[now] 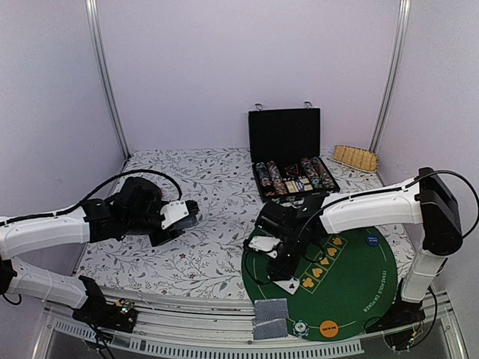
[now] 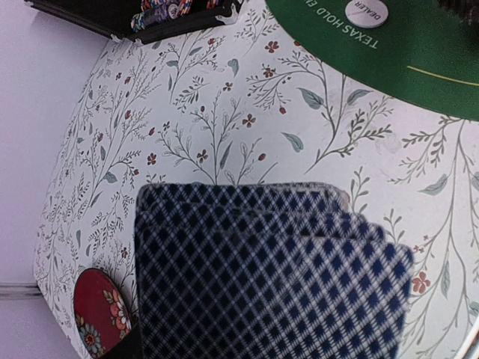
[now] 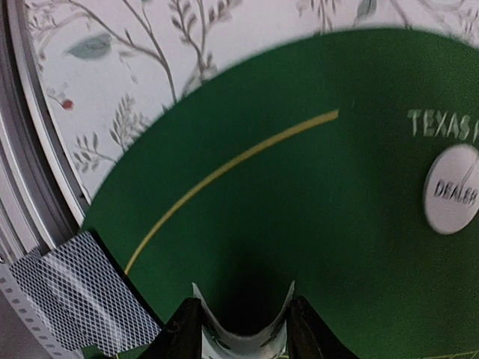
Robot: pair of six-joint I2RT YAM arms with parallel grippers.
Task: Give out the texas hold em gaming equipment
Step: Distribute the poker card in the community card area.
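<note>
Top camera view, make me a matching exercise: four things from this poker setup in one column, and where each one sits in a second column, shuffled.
Things:
1. blue disc
2. orange disc
3. chip case
4. fan of cards

Places:
A. held in the left gripper
B. at the back of the table, lid up
C. at the near edge of the green mat
D. at the far edge of the green mat

Pairs: 1-D, 2-C, 3-B, 4-A
</note>
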